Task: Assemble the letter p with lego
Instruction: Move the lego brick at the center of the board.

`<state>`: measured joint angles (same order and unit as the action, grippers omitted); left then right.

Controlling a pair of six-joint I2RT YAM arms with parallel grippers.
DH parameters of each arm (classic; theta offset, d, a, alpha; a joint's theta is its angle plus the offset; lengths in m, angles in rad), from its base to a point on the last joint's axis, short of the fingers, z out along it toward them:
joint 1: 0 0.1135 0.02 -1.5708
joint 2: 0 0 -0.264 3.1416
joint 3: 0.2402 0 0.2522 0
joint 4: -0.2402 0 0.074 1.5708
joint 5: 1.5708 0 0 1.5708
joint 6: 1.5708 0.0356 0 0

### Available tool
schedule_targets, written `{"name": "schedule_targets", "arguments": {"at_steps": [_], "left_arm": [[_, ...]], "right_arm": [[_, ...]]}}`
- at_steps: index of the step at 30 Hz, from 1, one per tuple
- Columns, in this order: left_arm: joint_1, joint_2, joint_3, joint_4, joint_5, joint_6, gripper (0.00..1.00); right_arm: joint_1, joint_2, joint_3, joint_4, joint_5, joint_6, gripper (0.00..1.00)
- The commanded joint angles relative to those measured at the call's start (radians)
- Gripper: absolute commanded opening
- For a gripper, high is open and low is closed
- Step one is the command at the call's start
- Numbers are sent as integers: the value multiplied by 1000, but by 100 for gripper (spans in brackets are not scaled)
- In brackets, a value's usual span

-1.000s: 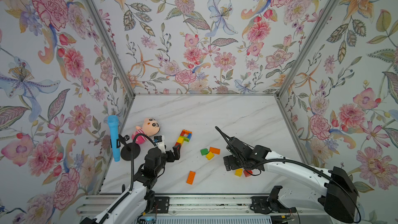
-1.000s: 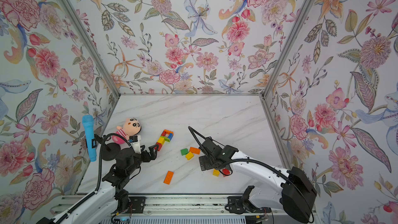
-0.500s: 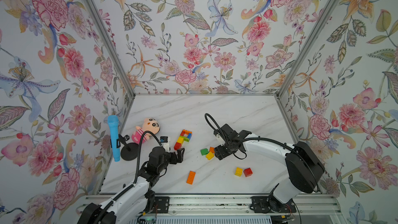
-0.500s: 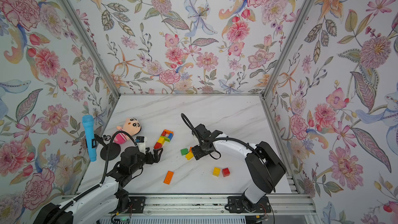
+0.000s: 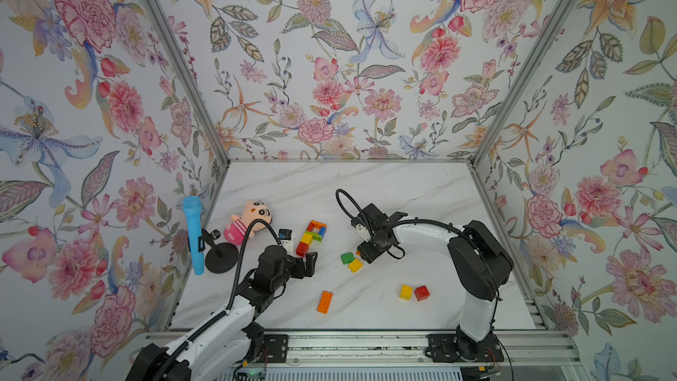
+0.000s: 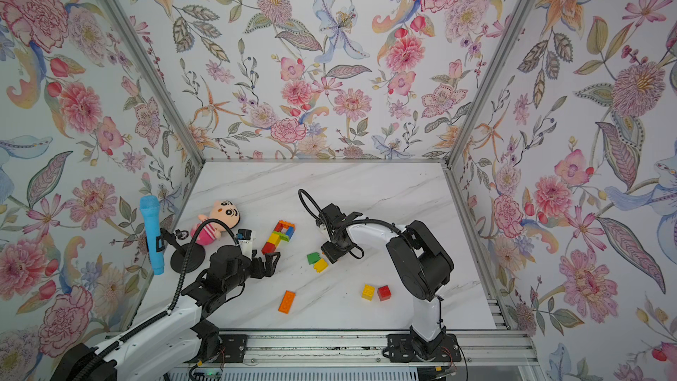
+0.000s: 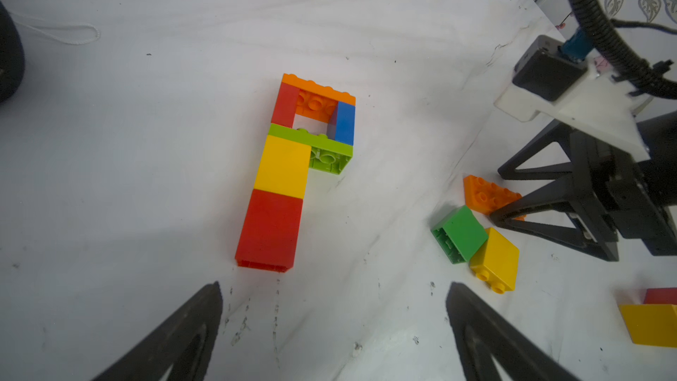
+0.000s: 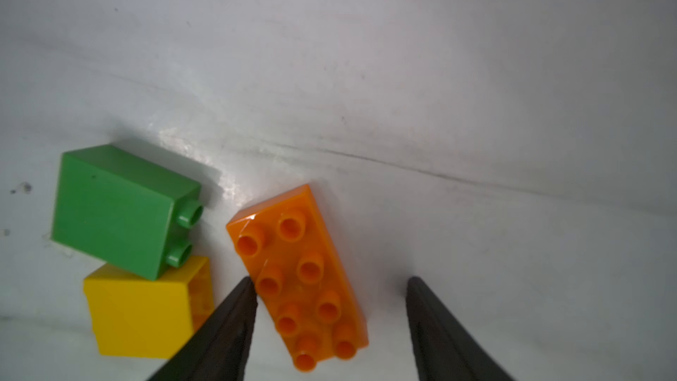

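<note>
The lego letter (image 5: 311, 238) (image 7: 293, 163) lies flat on the marble top: a red and yellow stem with an orange, red, blue and green loop. My left gripper (image 7: 334, 287) (image 5: 309, 262) is open just short of the stem's red foot, with nothing between its fingers. My right gripper (image 8: 331, 280) (image 5: 366, 254) is open and straddles a long orange brick (image 8: 296, 276) (image 7: 487, 192). One finger touches the brick's side and the other stands apart from it. A green brick (image 8: 121, 210) (image 5: 347, 258) and a yellow brick (image 8: 143, 309) (image 5: 355, 264) lie on their sides right beside it.
Another long orange brick (image 5: 325, 302) lies near the front edge. A yellow brick (image 5: 405, 292) and a red brick (image 5: 421, 292) sit together at the front right. A pink plush doll (image 5: 249, 219) and a blue microphone (image 5: 193, 232) on a black stand occupy the left side, by the wall.
My right arm has swung from the yellow and red pair at the front right to the orange brick, and its jaws have narrowed. The left gripper has shifted slightly right, still open.
</note>
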<state>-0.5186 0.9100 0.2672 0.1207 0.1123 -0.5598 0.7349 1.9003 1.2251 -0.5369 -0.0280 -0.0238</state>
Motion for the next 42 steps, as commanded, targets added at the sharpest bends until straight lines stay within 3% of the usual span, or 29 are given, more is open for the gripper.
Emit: {"name": "schedule_targets", "arguments": {"at_steps": [1, 7, 14, 25, 36, 42], "left_arm": [[-81, 41, 69, -112, -74, 27, 99], [-235, 66, 142, -289, -128, -8, 99], [-322, 90, 166, -402, -132, -117, 99], [-448, 211, 268, -617, -135, -228, 93], [-513, 297, 316, -636, -146, -268, 90], [-425, 201, 259, -516, -160, -267, 90]], "right_arm": [[-24, 41, 46, -10, 14, -53, 63], [-78, 35, 64, -27, 54, -125, 62], [-58, -6, 15, -45, 84, -137, 81], [-140, -25, 5, -47, 214, -57, 81], [-93, -191, -91, 9, 25, 7, 81], [32, -237, -135, 41, -62, 66, 80]]}}
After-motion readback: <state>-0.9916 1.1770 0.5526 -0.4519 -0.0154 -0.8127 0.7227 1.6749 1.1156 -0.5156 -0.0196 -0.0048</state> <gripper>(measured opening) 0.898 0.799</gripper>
